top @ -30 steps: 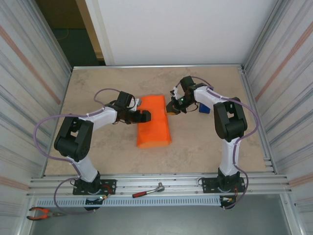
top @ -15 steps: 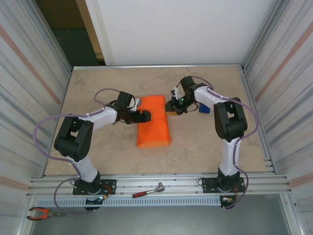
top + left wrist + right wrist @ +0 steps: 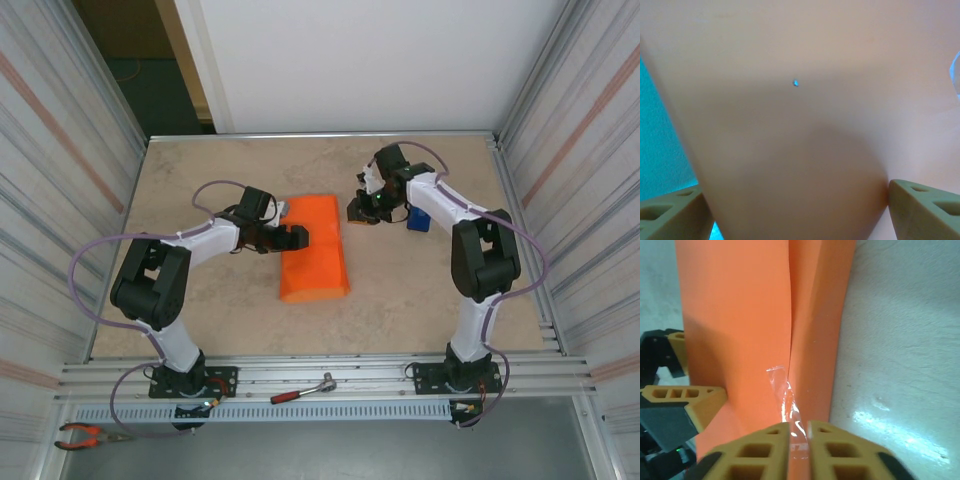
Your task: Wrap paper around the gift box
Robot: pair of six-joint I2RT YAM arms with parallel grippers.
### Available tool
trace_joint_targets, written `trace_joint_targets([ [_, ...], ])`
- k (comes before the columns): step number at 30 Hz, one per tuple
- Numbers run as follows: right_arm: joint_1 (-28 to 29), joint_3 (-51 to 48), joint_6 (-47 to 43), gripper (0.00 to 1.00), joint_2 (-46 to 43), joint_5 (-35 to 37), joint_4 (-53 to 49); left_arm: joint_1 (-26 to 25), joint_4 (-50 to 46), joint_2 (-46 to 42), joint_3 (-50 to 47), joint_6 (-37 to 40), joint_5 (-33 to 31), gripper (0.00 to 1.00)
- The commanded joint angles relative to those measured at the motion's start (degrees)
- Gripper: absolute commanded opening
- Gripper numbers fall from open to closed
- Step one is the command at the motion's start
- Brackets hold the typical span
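Note:
The orange paper (image 3: pixel 313 245) lies folded over in the table's middle; the gift box is hidden inside it. My left gripper (image 3: pixel 290 237) rests on the parcel's left side, jaws wide, with blurred paper (image 3: pixel 800 125) bulging between its fingers (image 3: pixel 920 205). My right gripper (image 3: pixel 362 210) hovers just off the parcel's upper right edge. Seen from the right wrist, its jaws (image 3: pixel 799 432) are nearly together on a strip of clear tape (image 3: pixel 785 390) that runs up to the paper's seam (image 3: pixel 790 315). The left gripper's fingers (image 3: pixel 695 395) show beside that flap.
A blue tape dispenser (image 3: pixel 418 218) sits right of the right gripper. A ratchet wrench (image 3: pixel 303 389) lies on the front rail and pliers (image 3: pixel 85 435) at the lower left. Pale striped walls close in both sides.
My right gripper has drawn back up and to the right, off the parcel's edge. The left arm and the parcel have not moved.

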Motion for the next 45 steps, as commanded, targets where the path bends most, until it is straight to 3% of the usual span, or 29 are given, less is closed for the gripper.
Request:
trace_joint_targets([
  [1,2.39,2.67,-1.89,0.07,-0.95,8.79,-5.07,-0.07,-7.63,3.88,-2.72,2.38,-10.46,0.86],
  [3,3.46,3.64,-2.54,0.02,-0.40,11.99,-6.41,-0.07,-7.63,4.05,-2.72,2.42,-10.39,0.86],
  [9,6.68,6.06,-4.36,0.00,1.54,18.22,-8.76,-0.07,-7.55,4.13,-2.72,2.26,-10.39,0.86],
  [19,9.27,7.05,-4.53,0.00,5.32,19.17,-8.68,-0.07,-7.63,3.98,-2.72,2.32,-10.57,0.86],
  [28,8.47,1.09,0.70,0.00,4.96,11.80,-0.95,-0.08,-7.57,3.97,-2.81,2.28,-10.48,0.86],
  [34,3.63,-10.56,11.80,0.00,-0.08,-1.95,15.03,-0.07,-7.48,3.98,-2.85,2.27,-10.43,0.86],
  [38,1.40,-16.51,17.35,0.00,-2.39,-7.40,23.40,-0.07,-7.52,3.89,-2.83,2.29,-10.39,0.86],
  [45,-0.66,-16.84,16.59,0.00,-6.53,-2.05,20.91,-0.07,-7.55,3.70,-2.95,2.19,-10.39,0.86],
])
